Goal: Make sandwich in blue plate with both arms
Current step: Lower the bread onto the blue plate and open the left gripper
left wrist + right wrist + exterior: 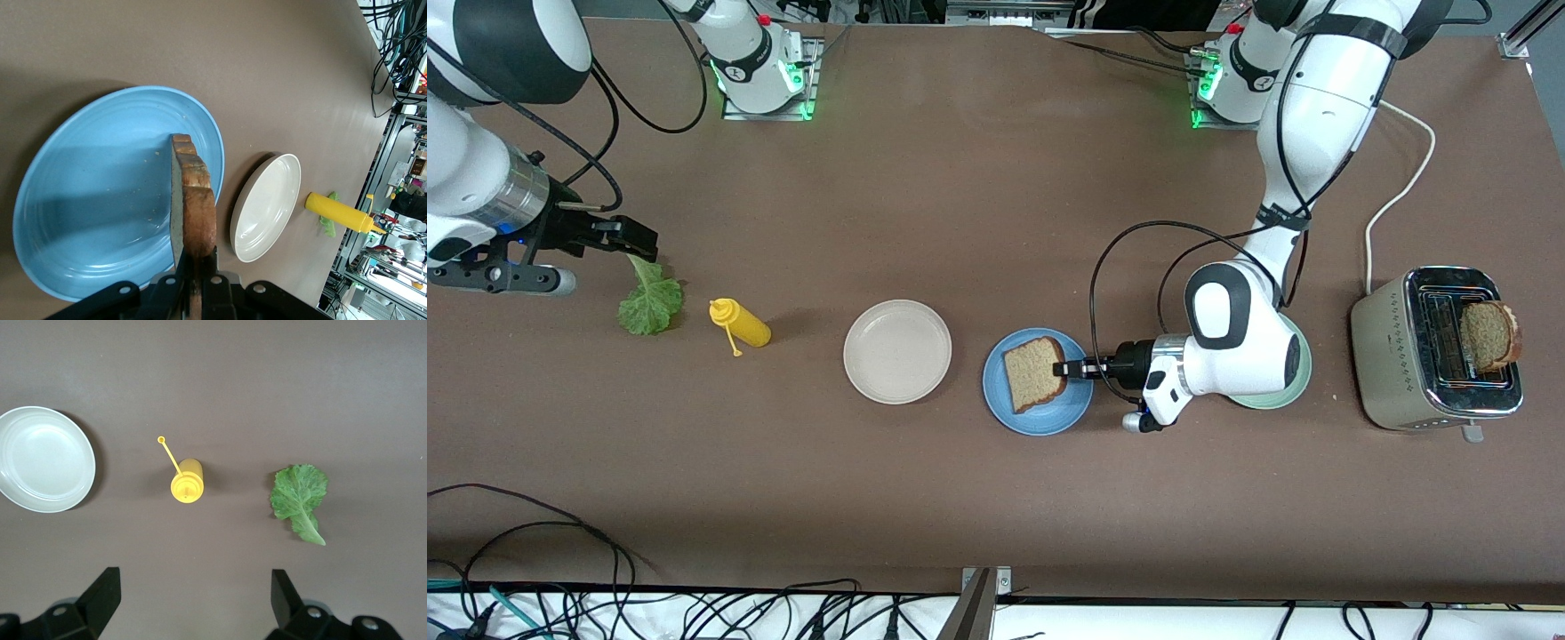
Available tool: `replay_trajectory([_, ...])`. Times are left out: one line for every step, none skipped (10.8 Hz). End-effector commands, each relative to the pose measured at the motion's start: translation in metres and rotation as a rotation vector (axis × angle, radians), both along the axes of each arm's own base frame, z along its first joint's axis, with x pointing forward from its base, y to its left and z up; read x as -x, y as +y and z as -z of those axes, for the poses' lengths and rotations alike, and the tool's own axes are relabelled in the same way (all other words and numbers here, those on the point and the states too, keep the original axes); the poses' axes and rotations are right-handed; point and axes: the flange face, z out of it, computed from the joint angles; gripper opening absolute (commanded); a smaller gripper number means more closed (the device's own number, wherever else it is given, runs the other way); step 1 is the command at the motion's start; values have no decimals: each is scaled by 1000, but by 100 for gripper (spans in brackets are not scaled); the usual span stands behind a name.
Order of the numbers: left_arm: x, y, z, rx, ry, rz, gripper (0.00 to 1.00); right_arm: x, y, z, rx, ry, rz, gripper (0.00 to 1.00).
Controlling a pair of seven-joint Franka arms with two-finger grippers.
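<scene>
The blue plate [1049, 418] lies near the middle of the table. My left gripper [1062, 369] is shut on the crust edge of a brown bread slice [1033, 373] and holds it tilted over the plate. In the left wrist view the slice [193, 200] stands on edge between the shut fingers [197, 261], above the plate [87, 200]. A second slice [1489, 336] sticks out of the toaster [1405, 356]. The lettuce leaf [649, 304] lies on the table toward the right arm's end. My right gripper [636, 240] is open and empty, up over the table beside the leaf [300, 497]; its fingertips [287, 593] frame bare table.
A yellow squeeze bottle [740, 323] lies between the lettuce and a beige-white plate [897, 351]. A pale mint-green plate [1272, 402] sits partly under the left arm's wrist. The toaster's white cord [1400, 191] runs toward the left arm's base. Cables lie along the table's near edge.
</scene>
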Motion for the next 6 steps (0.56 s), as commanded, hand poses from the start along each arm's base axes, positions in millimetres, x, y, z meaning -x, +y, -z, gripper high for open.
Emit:
replay_trajectory([-9, 1, 7, 3, -47, -20, 0, -1, -1, -2, 1, -3, -2, 100])
replay_trajectory([-8, 1, 15, 3, -62, -3, 0, -2, -2, -2, 2, -4, -1, 100])
replay_trajectory([-8, 6, 24, 5, -101, 31, 0, -2, -2, -3, 2, -9, -1, 100])
replay_trajectory([-9, 13, 32, 6, -146, 66, 4, -2, -2, -3, 2, -9, -1, 100])
replay_trajectory([-10, 18, 38, 7, -180, 91, 8, -2, -2, -3, 2, -9, -1, 100])
replay_trajectory([-10, 21, 42, 7, -188, 99, 16, -2, -2, -3, 1, -11, -1, 100])
